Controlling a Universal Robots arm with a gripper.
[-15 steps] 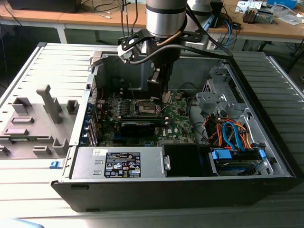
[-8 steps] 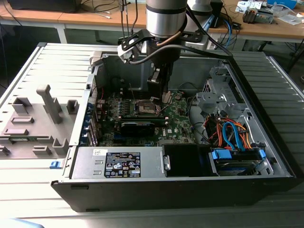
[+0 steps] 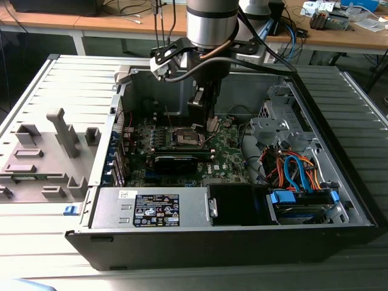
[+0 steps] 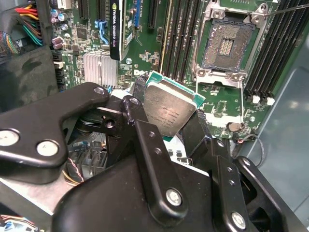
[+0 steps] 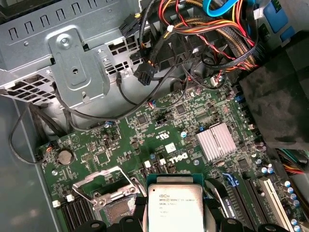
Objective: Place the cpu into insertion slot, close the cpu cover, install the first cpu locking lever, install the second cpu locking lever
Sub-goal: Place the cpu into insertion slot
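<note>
1. The gripper (image 4: 166, 123) has its two black fingers closed to chip width on opposite edges of the cpu (image 4: 170, 110). The chip's metal top faces up towards both wrist cameras.
2. In the exterior view the gripper (image 3: 205, 115) hangs just above and beside the insertion slot (image 3: 185, 138), not over its centre, so the cpu is in the air, near the slot but apart from it.
3. The insertion slot (image 4: 227, 43) is empty, with its dark field of contacts lying bare inside the silvery rim.
4. The cpu cover (image 5: 102, 175) seems to stand swung up at one edge of the insertion slot. A thin locking lever (image 4: 289, 8) juts out past the slot's corner, so nothing looks fastened.
5. The main risk, as I judge it, is the chip arriving skewed or turned the wrong way. A corner would then press on the slot's bare contacts and bend them. I cannot tell whether the chip sits square to the slot.
6. A second risk is that an edge-only grip lets the chip slip and drop onto the green board (image 5: 145, 130) beside the insertion slot.
7. A third risk is that the broad fingers knock the raised cover or the memory slots (image 4: 176, 38) that flank the insertion slot.
8. The computer case (image 3: 273, 239) holds everything: the board with the insertion slot near its middle, a labelled power supply (image 3: 151, 209) against the case wall, and coloured cables (image 3: 291, 167) well apart from the slot
</note>
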